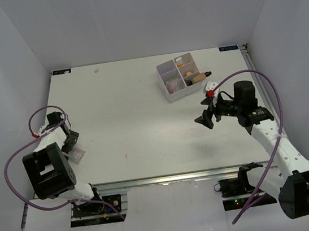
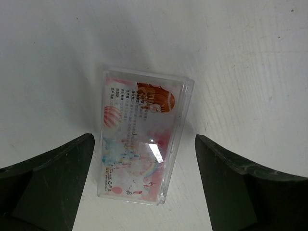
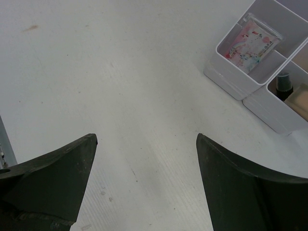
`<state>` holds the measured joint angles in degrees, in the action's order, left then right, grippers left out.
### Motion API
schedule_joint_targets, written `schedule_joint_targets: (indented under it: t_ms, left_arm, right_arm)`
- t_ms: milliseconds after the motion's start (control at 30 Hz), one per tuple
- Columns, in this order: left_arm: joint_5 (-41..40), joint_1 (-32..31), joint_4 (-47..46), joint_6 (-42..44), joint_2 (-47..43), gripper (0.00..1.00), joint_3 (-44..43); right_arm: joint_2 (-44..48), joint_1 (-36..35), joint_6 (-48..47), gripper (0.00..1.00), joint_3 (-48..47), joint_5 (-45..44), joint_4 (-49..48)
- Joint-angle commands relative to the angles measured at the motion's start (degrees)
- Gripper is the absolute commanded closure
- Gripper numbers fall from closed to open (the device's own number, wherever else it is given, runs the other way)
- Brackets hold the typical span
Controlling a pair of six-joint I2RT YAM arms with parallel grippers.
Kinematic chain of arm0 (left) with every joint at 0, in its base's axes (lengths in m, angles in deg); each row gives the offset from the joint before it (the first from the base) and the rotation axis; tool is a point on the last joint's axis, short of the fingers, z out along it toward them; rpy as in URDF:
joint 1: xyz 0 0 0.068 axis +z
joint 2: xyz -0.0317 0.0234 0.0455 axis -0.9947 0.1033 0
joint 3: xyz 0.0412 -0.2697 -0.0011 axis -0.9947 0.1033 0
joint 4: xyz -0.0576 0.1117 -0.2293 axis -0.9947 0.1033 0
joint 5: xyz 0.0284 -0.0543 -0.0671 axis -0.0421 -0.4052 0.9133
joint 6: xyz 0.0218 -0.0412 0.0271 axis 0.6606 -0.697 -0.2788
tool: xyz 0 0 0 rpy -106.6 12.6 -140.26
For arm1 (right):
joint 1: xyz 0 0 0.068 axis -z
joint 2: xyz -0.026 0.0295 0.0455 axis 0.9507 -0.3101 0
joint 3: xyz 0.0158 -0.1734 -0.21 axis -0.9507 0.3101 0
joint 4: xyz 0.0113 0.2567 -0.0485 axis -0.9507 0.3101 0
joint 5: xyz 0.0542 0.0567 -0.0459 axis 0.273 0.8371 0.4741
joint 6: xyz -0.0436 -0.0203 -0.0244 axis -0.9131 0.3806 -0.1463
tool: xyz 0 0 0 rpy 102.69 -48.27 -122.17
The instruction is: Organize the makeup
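Observation:
A small clear pinkish case lies flat on the table near the left edge, seen also from above as the case. My left gripper hangs open over it, its dark fingers either side and not touching. My right gripper is open over bare table, just in front of the white four-compartment box. That box holds another pinkish case, a beige dark-capped bottle and an orange item. The left gripper and right gripper are far apart.
The box's wall stands at the right wrist view's upper right, a dark bottle cap showing inside. A tiny white speck lies near the table's far edge. White walls enclose the table on three sides.

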<state>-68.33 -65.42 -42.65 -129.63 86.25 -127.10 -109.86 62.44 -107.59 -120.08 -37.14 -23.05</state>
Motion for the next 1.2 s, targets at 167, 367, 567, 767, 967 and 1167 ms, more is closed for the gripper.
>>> schedule_joint_targets:
  t_ms: [167,367,567,767,967,1167]
  left_arm:
    - [3.39,0.29,-0.88,-2.41,4.58,0.07,0.60]
    - [7.15,0.42,-2.21,-1.86,3.92,0.22,1.17]
    - [14.03,0.42,-7.34,0.91,-1.80,0.52,4.12]
    - [24.53,0.36,-10.37,1.89,-3.69,0.79,4.83]
    - [39.56,-7.81,-17.01,2.36,-6.99,0.84,3.98]
    - [50.10,-26.59,-28.07,0.58,-4.64,0.90,-2.27]
  right_arm:
    - [3.12,0.36,0.23,0.10,-0.50,3.26,0.69]
    - [4.30,0.36,0.09,0.10,-0.66,4.49,1.20]
    - [5.30,0.44,0.09,0.10,-0.74,5.11,1.40]
    - [5.62,0.44,0.03,0.10,-0.81,5.52,1.71]
    - [5.29,0.53,0.04,0.10,-0.78,5.86,1.67]
    - [3.87,0.53,1.34,0.10,-0.88,8.09,1.50]
